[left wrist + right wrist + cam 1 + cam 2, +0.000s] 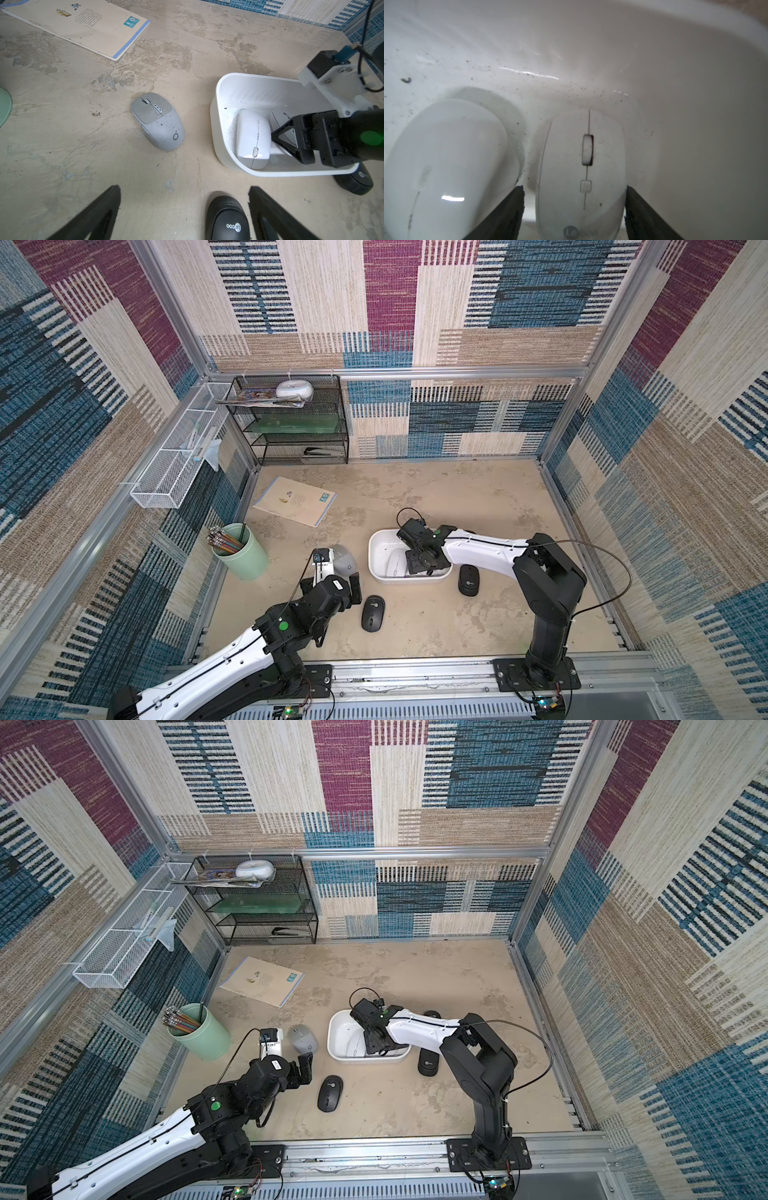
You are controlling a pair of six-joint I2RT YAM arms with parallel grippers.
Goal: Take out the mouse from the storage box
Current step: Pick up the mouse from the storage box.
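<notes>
The storage box [376,540] [217,93] is a shallow white tub on the table with two white mice inside. My right gripper [574,188] reaches down into it, open, its jaws straddling one white mouse [583,166]. One finger lies against that mouse's side and a small gap shows at the other. The second white mouse [446,155] [252,137] lies right beside it. My left gripper [184,188] hangs open and empty over the table left of the box. A black mouse [227,220] [372,612] lies just under its jaws.
A grey mouse [343,560] [158,122] lies left of the box and another black mouse [468,580] right of it. A green cup of pencils [245,556], a booklet [295,501], a black mesh rack [291,423] and a white wire basket [178,456] stand to the left and back.
</notes>
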